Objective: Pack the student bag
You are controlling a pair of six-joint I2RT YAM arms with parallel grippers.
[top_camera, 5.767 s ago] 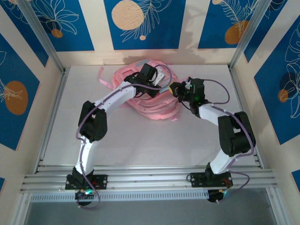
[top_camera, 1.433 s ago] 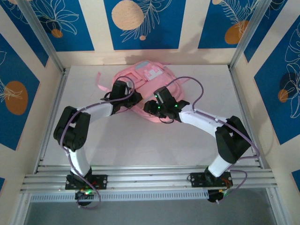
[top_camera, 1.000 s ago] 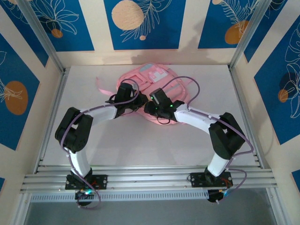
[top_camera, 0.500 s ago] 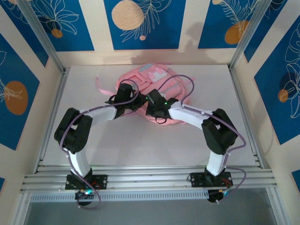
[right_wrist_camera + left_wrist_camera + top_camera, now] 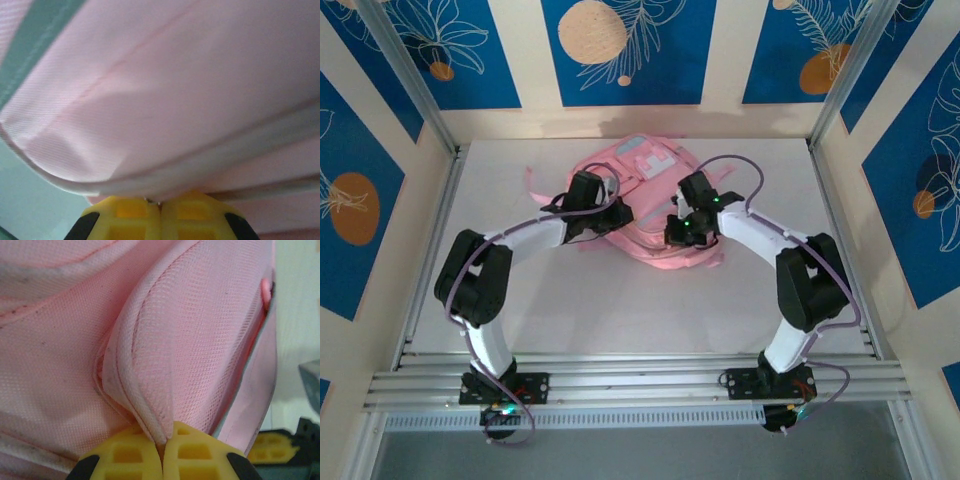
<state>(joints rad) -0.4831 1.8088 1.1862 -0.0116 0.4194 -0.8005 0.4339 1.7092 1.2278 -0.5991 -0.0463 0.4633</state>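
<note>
While both arms are reaching in over the desk, we are seeing the student bag lying flat at the far middle of the surface, close to the back wall. Its white patch is facing up at the far end and a pink strap is trailing out to the left. The two arms are curving inward and meeting the bag from either side, the left one at its left flank and the right one at its near right edge. Through the left wrist camera we are watching the left tool pressing its yellow fingertips together on a raised fold of pink mesh fabric, which is rising in a ridge straight out of the pinch. Through the right wrist camera we are looking at the right tool with its fingertips likewise pressed together. The bag's pale piped hem is running right across them, so it appears to be nipping that edge, though the blurred close view is keeping us from being sure.
</note>
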